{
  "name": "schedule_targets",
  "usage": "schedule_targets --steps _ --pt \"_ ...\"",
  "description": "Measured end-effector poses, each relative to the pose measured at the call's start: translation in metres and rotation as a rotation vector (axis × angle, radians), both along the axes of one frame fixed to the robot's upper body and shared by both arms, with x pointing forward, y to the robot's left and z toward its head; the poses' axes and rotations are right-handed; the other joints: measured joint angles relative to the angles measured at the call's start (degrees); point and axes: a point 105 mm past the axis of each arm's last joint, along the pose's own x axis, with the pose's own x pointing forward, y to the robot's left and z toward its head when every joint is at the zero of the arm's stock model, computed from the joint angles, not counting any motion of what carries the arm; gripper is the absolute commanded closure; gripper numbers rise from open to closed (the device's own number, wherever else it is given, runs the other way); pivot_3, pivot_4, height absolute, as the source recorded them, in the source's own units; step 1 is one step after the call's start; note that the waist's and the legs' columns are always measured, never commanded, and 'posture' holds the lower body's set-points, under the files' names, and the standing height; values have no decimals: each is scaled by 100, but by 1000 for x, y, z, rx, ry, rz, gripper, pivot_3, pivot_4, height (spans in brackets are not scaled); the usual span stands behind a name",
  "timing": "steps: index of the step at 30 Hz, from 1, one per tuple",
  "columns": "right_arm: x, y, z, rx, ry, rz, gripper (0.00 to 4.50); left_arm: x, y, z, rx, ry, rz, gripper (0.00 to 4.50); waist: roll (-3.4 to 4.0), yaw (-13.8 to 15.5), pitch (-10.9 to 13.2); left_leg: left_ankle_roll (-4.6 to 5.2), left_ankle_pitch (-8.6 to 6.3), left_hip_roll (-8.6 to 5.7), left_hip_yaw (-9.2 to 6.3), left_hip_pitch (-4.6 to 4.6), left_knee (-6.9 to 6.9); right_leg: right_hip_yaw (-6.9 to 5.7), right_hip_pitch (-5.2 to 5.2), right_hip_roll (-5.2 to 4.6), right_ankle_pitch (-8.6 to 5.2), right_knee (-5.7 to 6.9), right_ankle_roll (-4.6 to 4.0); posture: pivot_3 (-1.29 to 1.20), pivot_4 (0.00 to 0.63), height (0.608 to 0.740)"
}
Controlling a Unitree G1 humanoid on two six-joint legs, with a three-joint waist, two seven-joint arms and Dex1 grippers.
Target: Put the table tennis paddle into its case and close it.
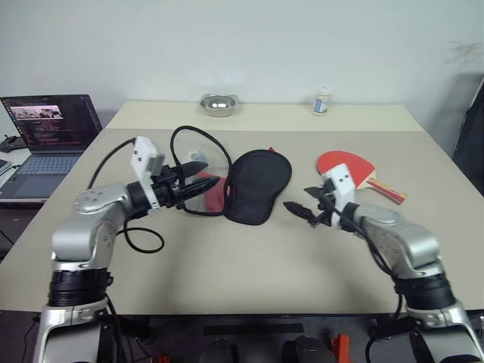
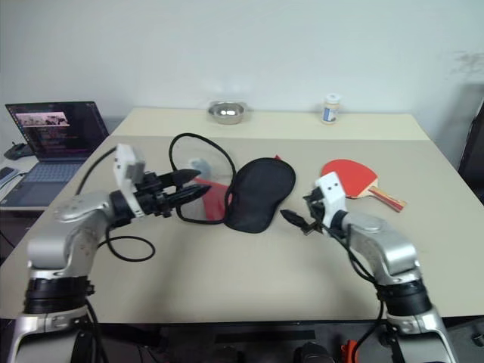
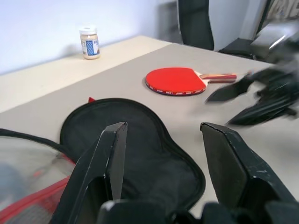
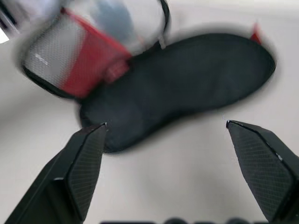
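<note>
Black case (image 1: 257, 185) lies opened beside paddle (image 1: 344, 165).

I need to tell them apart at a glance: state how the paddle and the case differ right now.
The table tennis paddle shows a red face with a wooden handle; the case shows mostly black fabric. The paddle lies flat by itself, nearer the right claw; the case lies spread open, its red mesh half beside the left claw. Both are paddle-shaped and rest on the table, held by neither claw.

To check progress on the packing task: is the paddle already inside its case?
No, the paddle lies bare on the table, apart from the open case.
</note>
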Motion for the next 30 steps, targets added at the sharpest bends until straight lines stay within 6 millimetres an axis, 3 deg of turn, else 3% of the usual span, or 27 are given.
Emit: schedule_targets --steps 12,18,20,26,30 --pt "38 36 -33 -52 67 -103 0 -30 37 -28 190 114 -70 1796 2 -30 1 1 0 12 3 2 -3 8 -9 2 -1 6 -2 0 150 740" --pt "44 55 -34 -55 45 -85 0 -30 37 -30 182 108 -69 1796 1 -43 1 1 0 17 3 3 -3 9 -8 2 -1 7 -2 0 150 740" --pt "45 58 -36 -60 37 -84 186 -29 37 -30 178 105 -61 1757 -1 -54 0 1 0 20 4 8 -4 11 -7 2 0 8 -2 0 150 740" --pt "50 63 -35 -51 34 -103 186 -22 36 -26 142 91 -35 1757 -2 -88 -1 0 0 44 8 13 -3 10 -6 6 3 13 -8 0 150 740" --pt "53 64 -34 -33 46 -118 527 -17 36 -24 126 98 -13 965 -1 -117 -1 0 0 55 8 13 -3 9 -8 16 4 13 -9 0 150 740"
